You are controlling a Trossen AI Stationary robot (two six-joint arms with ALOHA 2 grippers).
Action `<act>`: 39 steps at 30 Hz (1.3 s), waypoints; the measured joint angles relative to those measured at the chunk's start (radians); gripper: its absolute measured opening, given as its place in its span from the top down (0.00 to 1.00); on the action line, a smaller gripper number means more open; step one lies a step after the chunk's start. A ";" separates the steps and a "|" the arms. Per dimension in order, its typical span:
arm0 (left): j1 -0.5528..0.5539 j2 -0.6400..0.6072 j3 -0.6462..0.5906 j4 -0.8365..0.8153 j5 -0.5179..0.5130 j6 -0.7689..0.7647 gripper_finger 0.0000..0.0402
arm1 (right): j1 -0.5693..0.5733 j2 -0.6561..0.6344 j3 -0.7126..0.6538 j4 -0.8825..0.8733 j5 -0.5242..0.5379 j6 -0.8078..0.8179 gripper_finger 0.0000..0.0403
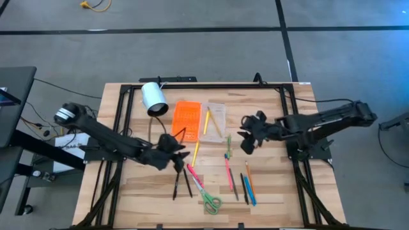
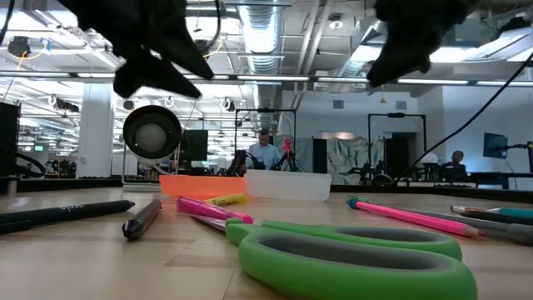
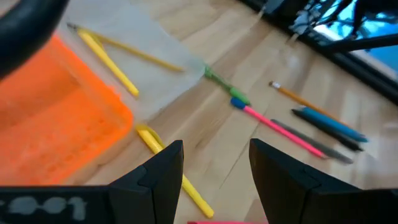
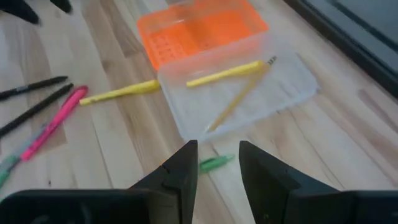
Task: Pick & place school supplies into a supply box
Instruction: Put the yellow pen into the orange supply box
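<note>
Two pencils (image 4: 233, 84) in clear tray (image 4: 292, 87); both grippers open

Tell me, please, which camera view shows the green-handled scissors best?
The low view: the scissors fill its foreground, handles nearest. The high view shows them small but whole; neither wrist view clearly shows them.

Grey floor (image 1: 211, 16) crossed by dark lines surrounds the wooden table (image 1: 268, 191). Beyond the far edge: an open hall, ceiling ducts (image 2: 275, 33), strip lights, seated people (image 2: 265, 152).
</note>
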 joint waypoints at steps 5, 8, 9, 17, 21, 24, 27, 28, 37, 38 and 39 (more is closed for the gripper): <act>0.017 0.160 0.060 -0.003 0.000 -0.051 0.57 | 0.077 -0.070 -0.014 -0.077 0.062 0.015 0.73; 0.026 0.251 0.120 -0.007 0.032 -0.057 0.57 | 0.114 -0.118 -0.030 -0.136 0.093 0.046 0.73; 0.028 0.277 0.143 -0.020 0.044 -0.057 0.57 | 0.126 -0.132 -0.030 -0.149 0.105 0.059 0.73; 0.081 0.449 0.381 -0.436 0.087 -0.257 0.57 | 0.192 -0.249 -0.033 -0.254 0.195 0.130 0.73; 0.119 0.477 0.455 -0.546 0.140 -0.253 0.57 | 0.209 -0.289 -0.032 -0.271 0.209 0.144 0.73; 0.151 0.475 0.467 -0.526 0.196 -0.237 0.57 | 0.213 -0.308 -0.033 -0.287 0.210 0.145 0.73; 0.184 0.476 0.467 -0.534 0.273 -0.248 0.57 | 0.213 -0.315 -0.033 -0.299 0.213 0.159 0.73; 0.192 0.476 0.467 -0.533 0.297 -0.249 0.57 | 0.213 -0.316 -0.033 -0.301 0.213 0.162 0.73; 0.236 0.490 0.462 -0.520 0.394 -0.270 0.57 | 0.213 -0.316 -0.033 -0.305 0.212 0.162 0.73; 0.238 0.497 0.460 -0.517 0.398 -0.273 0.57 | 0.213 -0.316 -0.033 -0.307 0.212 0.162 0.73; 0.238 0.497 0.459 -0.522 0.400 -0.274 0.57 | 0.213 -0.316 -0.033 -0.312 0.212 0.162 0.73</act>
